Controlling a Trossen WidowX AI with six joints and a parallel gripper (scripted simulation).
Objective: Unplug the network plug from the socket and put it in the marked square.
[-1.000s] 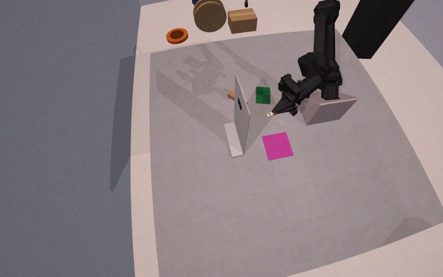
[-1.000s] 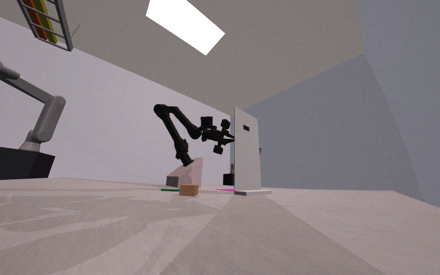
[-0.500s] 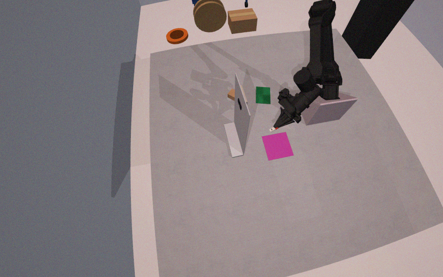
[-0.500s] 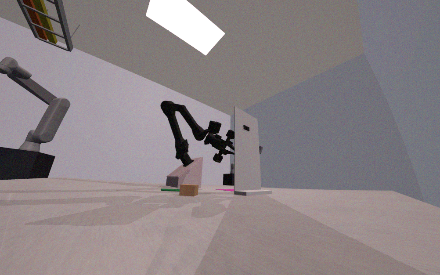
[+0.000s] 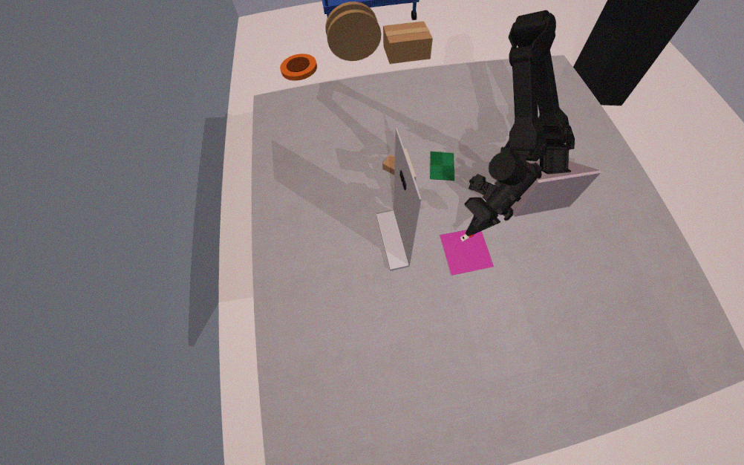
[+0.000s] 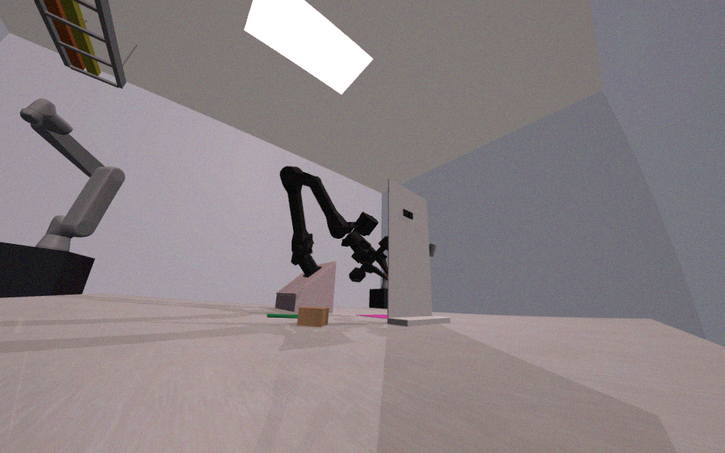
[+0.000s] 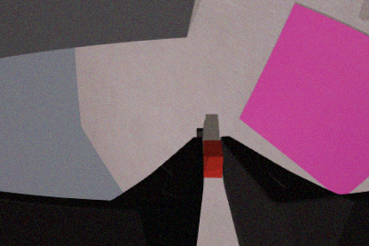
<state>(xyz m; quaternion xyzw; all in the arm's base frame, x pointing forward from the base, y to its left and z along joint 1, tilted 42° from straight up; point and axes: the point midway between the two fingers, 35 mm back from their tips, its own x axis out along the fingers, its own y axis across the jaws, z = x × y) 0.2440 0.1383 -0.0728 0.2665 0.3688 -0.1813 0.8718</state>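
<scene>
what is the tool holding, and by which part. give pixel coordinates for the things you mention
The tool (image 5: 467, 233) (image 7: 211, 146) holds the plug (image 5: 464, 238) (image 7: 212, 127) by its red rear part (image 7: 213, 166), leaving its pale front end sticking out.

The marked square (image 5: 466, 252) (image 6: 372, 316) (image 7: 310, 98) is showing plain magenta, the plug (image 5: 465, 237) (image 7: 213, 165) is mixing red with off-white, and the hand (image 5: 467, 233) (image 6: 386, 276) (image 7: 211, 146) is looking black.

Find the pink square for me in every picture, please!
Top: the pink square lies just right of the middle.
Exterior: a thin pink strip, low, near the middle, partly hidden by the upright panel.
Wrist: big, on the right, cut off by the edge.
Shared landmark: the black gripper.
</scene>
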